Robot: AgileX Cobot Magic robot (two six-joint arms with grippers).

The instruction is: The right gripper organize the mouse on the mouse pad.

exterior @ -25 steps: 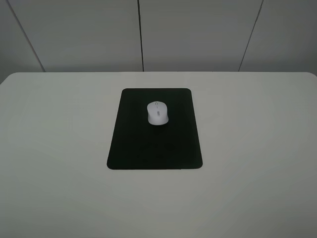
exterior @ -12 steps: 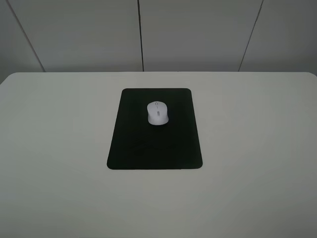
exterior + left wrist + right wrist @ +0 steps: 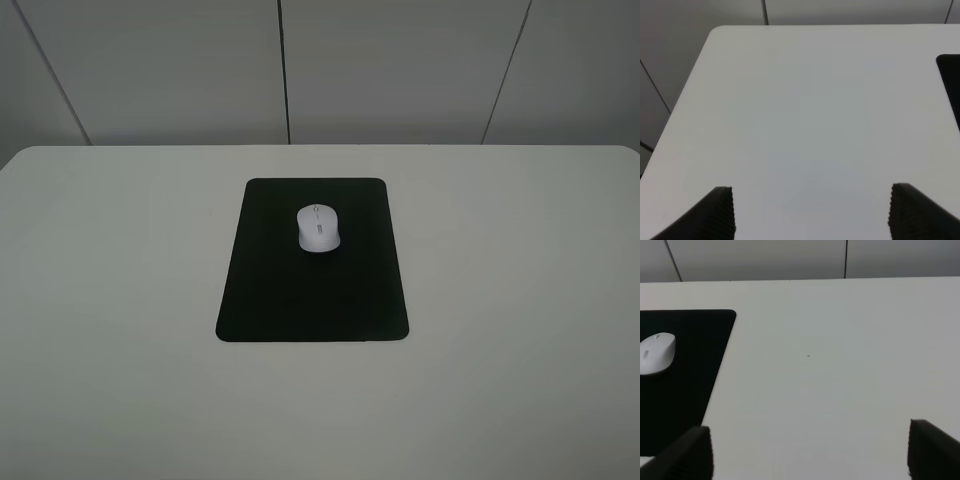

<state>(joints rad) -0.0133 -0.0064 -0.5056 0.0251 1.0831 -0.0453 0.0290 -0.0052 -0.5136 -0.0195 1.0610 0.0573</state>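
The white mouse (image 3: 318,227) lies on the far half of the black mouse pad (image 3: 312,290), near the middle of the white table. The right wrist view shows the mouse (image 3: 656,353) on the pad (image 3: 685,385) off to one side. My right gripper (image 3: 809,456) is open and empty over bare table, well apart from the mouse. My left gripper (image 3: 811,214) is open and empty over bare table; only an edge of the pad (image 3: 950,80) shows there. Neither arm shows in the exterior high view.
The white table (image 3: 520,300) reaches a grey panelled wall (image 3: 400,70) at the back. The table's rounded far corner (image 3: 720,31) shows in the left wrist view.
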